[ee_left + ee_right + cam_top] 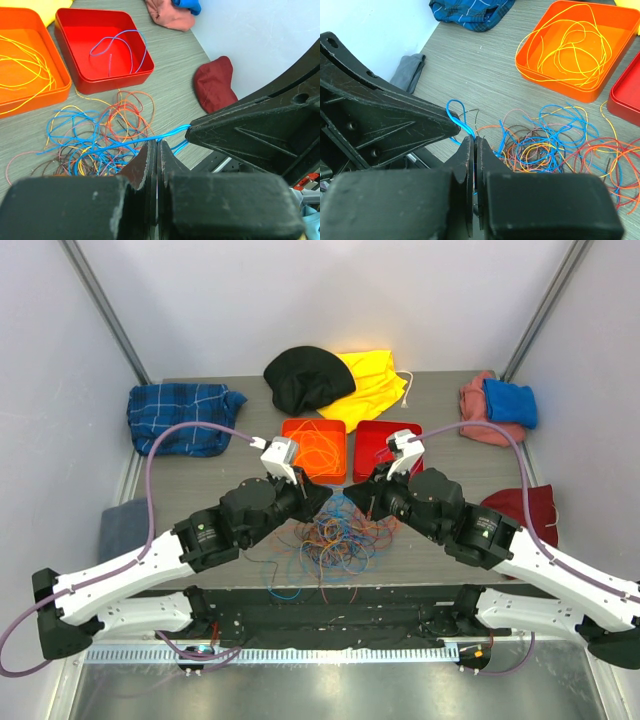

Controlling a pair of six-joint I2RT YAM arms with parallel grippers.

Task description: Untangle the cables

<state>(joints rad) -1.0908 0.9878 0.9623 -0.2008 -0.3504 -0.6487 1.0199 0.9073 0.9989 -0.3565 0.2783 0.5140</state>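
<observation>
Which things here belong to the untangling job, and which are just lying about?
Job: cables, orange tray, red tray holding sorted strands.
Lying about: black cloth, yellow cloth, plaid cloth, pink cloth, blue cloth, dark red cloth, grey cloth.

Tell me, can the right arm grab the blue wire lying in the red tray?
Probably not yet: the right arm has its jaws shut on a blue cable from the pile. After letting go, likely yes; the wire lies uncovered in the nearby red tray.
</observation>
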